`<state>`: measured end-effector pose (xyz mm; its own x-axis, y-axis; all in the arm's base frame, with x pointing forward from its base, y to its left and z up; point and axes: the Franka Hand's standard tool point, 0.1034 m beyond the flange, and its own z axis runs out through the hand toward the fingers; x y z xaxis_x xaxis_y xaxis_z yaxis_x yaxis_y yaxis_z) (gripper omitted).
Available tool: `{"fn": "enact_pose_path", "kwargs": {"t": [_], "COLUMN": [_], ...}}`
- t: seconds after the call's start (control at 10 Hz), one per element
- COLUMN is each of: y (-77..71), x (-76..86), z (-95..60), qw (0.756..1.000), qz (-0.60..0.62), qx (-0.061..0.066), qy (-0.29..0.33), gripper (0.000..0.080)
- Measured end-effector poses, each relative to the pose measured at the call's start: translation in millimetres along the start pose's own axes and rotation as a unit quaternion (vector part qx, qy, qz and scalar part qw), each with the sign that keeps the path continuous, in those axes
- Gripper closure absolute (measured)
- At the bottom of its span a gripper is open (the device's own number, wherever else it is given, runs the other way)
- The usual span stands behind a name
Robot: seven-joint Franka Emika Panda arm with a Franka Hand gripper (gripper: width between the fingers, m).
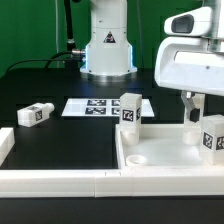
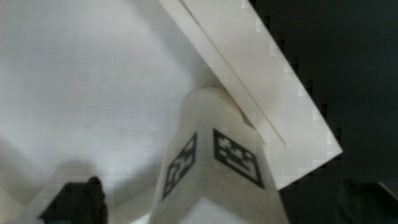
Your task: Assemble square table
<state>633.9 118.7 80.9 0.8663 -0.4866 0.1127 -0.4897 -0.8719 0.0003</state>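
White panel [image 1: 165, 150] lay on the desk [image 1: 60, 140]; one leg [image 1: 211, 135] stood in its corner beneath our claw [image 1: 195, 112], jaws apart. Next we judged another leg [image 1: 130, 110] needed fetching.

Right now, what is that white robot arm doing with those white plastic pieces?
It is putting a small table together. The large white square panel lies on the black table, one short white tag-marked leg post standing in its corner. The gripper hangs open just above that post, holding nothing. Three more posts are in view: two upright, one lying flat.
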Motion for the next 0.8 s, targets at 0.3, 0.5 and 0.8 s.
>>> {"fn": "enact_pose_path", "kwargs": {"t": [0.3,0.5,0.8], "y": [-0.5,0.2,2.7], "x": [0.3,1.9,7.5], "z": [0.3,-0.4,-2.2], "qw": [0.986,0.97,0.948], "qz": [-0.165,-0.245,-0.316], "qx": [-0.004,-0.01,-0.017], "qy": [0.006,0.008,0.012], "gripper": [0.015,0.015,0.0187]}}
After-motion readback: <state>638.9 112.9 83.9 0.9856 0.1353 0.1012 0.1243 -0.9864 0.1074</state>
